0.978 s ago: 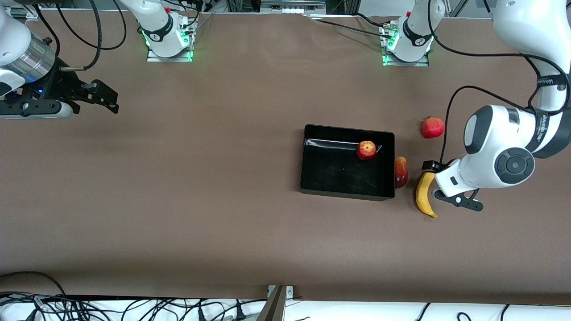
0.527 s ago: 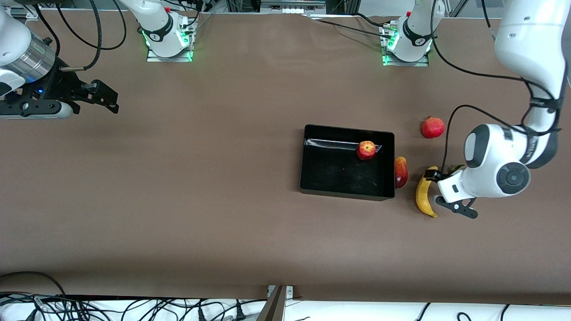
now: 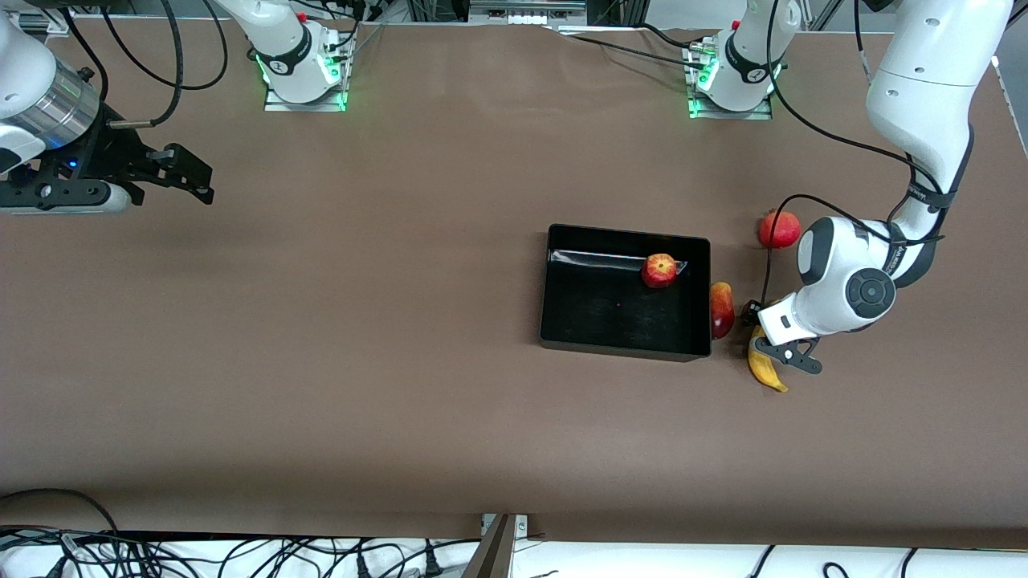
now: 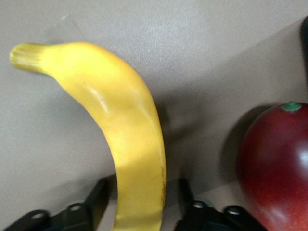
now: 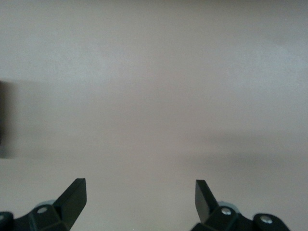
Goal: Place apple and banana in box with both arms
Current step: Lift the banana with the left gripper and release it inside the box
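left gripper (image 3: 763,341): down at the table, jaws open, 1 finger (image 4: 98,199) on each side of the banana (image 4: 122,139), small gaps, no grip yet
banana: lies on the table (image 3: 361,321), just beside the mango (image 3: 721,309), toward the left arm's end from the box (image 3: 562,321)
mango: touching the box's outer wall
apple (image 3: 660,270): in the box, near the wall farther from the front camera
pomegranate (image 3: 779,229): on the table, near the left arm
right gripper (image 3: 189,181): waiting over bare table, jaws wide, empty

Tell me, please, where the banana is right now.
The banana lies on the table toward the left arm's end, beside the mango outside the box, between the open left gripper's fingers.
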`<state>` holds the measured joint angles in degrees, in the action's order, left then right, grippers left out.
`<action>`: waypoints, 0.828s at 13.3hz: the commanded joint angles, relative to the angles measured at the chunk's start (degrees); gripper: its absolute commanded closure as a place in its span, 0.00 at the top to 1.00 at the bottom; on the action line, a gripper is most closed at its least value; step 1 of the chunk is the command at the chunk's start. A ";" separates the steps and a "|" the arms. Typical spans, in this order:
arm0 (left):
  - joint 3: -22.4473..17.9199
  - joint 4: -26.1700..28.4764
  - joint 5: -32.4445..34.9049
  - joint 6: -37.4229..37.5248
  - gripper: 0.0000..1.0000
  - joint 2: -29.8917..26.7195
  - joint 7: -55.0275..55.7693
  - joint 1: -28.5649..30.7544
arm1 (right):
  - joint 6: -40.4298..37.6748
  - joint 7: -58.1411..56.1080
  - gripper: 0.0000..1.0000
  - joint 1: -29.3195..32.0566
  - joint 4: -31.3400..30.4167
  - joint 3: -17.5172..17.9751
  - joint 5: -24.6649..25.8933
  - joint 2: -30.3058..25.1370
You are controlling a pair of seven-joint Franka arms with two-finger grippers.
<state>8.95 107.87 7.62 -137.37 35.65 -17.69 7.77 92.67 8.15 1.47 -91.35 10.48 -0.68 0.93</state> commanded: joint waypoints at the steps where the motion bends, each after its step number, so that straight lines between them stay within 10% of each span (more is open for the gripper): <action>1: 0.98 0.33 -1.12 0.35 0.00 -1.38 -2.18 1.29 | -0.21 0.20 1.00 0.28 0.92 0.42 0.06 0.22; 4: 0.98 -1.86 -1.12 3.75 0.00 -3.39 -1.74 1.20 | -0.21 0.20 1.00 0.28 0.92 0.42 0.06 0.22; 11: 6.69 -24.72 -2.43 37.24 0.00 -5.07 5.97 -5.20 | -0.21 0.20 1.00 0.28 0.92 0.42 0.06 0.22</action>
<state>15.23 87.06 7.19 -104.73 29.50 -15.44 6.03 92.68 8.15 1.47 -91.35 10.48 -0.68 0.93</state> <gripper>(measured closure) 0.656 0.000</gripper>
